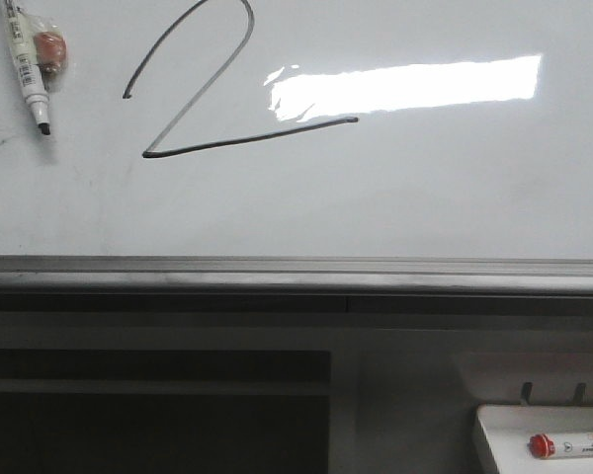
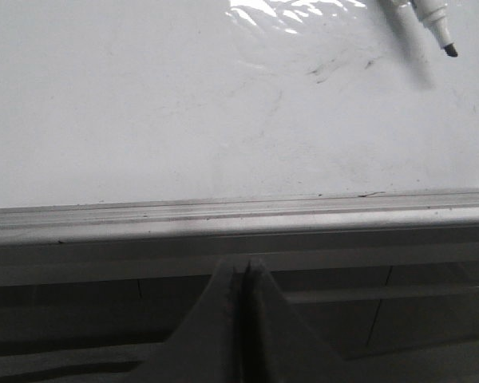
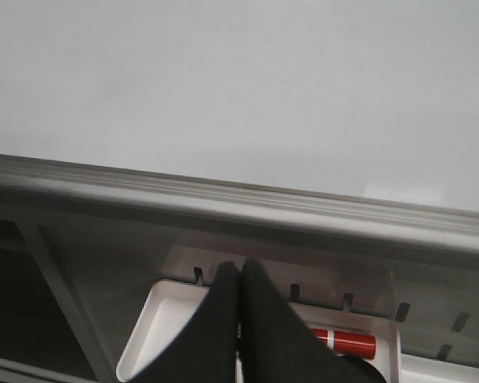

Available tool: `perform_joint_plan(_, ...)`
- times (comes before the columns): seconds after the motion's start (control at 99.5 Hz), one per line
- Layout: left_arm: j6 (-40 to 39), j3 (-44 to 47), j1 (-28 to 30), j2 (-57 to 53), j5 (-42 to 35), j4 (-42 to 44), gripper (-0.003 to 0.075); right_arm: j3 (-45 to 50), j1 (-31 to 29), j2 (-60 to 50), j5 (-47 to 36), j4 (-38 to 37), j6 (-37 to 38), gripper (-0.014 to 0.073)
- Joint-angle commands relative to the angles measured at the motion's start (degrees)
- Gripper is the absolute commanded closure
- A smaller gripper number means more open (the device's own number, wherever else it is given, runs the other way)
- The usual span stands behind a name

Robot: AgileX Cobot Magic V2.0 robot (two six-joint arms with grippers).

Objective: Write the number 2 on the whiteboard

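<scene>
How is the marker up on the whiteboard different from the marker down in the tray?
The marker on the whiteboard hangs nearly upright, uncapped, its dark tip bare. The marker in the tray lies flat with a red cap on and is cut off by the picture's edge. Both have white barrels.

Left gripper low in its wrist view, dark fingers pressed flat together with only a thin seam between them, nothing caught in that seam; pointed forward and level, tips tapering to a blunt wedge. Right gripper likewise closed, black fingers meeting along a narrow line, nothing held; aimed forward, tips forming a single dark peak. Not seen in the front view, neither arm nor wrist nor fingers; beyond the finger pairs, no more of either arm visible in the wrist views.
</scene>
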Motion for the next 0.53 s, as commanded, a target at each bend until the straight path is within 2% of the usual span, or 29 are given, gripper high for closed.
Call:
perform_joint_plan(0.0, -0.2, 0.6, 0.1, -1.4, -3.9, -0.5, 0.0741, 1.5, -0.3, -1.0, -0.7, -0.6, -0.1, 0.0664)
perform_joint_plan(0.522, -0.2, 0.6, 0.1, -1.4, -3.9, -0.5, 0.0741, 1.5, -0.3, -1.5, -1.2, -0.6, -0.1, 0.0664)
